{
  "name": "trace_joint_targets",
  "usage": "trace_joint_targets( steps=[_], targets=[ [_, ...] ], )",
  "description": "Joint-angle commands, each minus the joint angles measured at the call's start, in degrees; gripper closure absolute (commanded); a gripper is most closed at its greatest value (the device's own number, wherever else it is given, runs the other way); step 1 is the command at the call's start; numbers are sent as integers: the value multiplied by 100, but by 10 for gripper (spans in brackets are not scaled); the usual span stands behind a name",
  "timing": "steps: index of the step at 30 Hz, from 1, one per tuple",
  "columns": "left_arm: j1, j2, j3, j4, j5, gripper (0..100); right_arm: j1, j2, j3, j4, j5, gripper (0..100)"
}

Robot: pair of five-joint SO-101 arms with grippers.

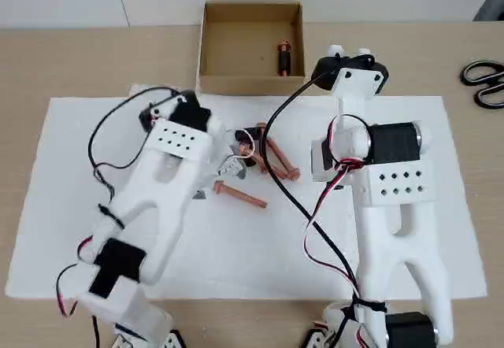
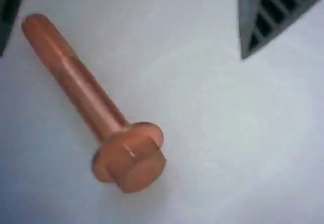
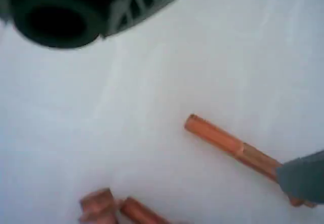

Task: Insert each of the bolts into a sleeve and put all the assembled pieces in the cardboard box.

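Observation:
A copper bolt (image 2: 96, 117) lies flat on the white foam mat (image 1: 236, 261), also seen as the bolt (image 1: 241, 197) in the high view. My left gripper (image 2: 131, 16) hangs open just above it, one ribbed finger (image 2: 273, 11) on either side. In the high view the left gripper (image 1: 228, 168) is at the mat's middle. My right gripper (image 3: 96, 11) is shut on a black sleeve (image 3: 50, 19), held above the mat. Two more bolts (image 1: 277, 161) lie crossed beside the sleeve (image 1: 250, 138). The cardboard box (image 1: 209, 49) holds one assembled piece (image 1: 283, 57).
Scissors (image 1: 484, 80) lie on the wooden table at the far right. The right arm's black cable (image 1: 291, 198) trails across the mat between the two arms. The box stands just past the mat's far edge.

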Motion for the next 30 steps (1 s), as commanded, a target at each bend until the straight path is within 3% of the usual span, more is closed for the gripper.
trace_joint_targets(
  steps=[1, 19, 26, 30],
  targets=[
    [220, 246, -215, -53, 237, 720, 31, -198, -53, 31, 9, 996],
    [290, 1204, -215, -1090, 738, 723, 22, -224, -53, 31, 9, 996],
    [176, 1213, -224, -1116, 738, 884, 22, -198, -53, 22, 9, 996],
    [211, 1213, -224, -1108, 721, 903, 22, -198, -53, 13, 9, 996]
  ],
)
